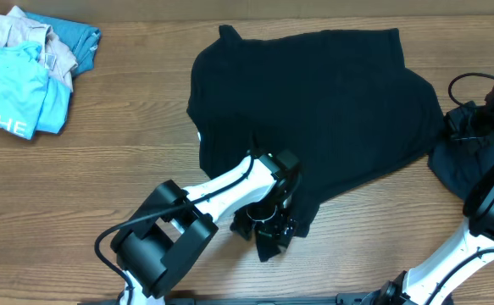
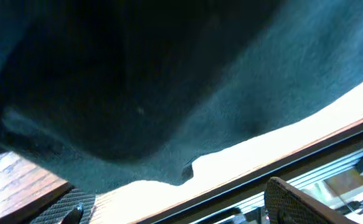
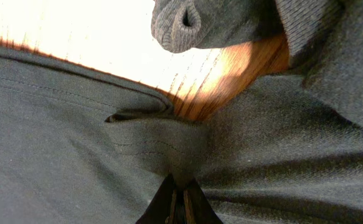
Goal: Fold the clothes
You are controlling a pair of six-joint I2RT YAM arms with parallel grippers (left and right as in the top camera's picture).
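Currently left jaws spread over black T-shirt (image 1: 314, 102) corner; right jaws clamp dark cloth (image 3: 169, 149).

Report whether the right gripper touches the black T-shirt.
Touching. The right wrist view shows the right gripper shut, the black T-shirt puckering into its tips.

large black cloth T-shirt (image 1: 314, 102): soft, matt knit | dark slate-blue cloth garment (image 1: 454, 165): matt | light-blue, beige and teal cloth pile (image 1: 26, 76): soft, matt | brown wooden worktop (image 1: 128, 161): smooth, grained, slight sheen | white plastic arm shell (image 1: 225, 182): glossy | black left gripper (image 1: 272, 222) pads (image 2: 290, 202): rough, cross-hatched
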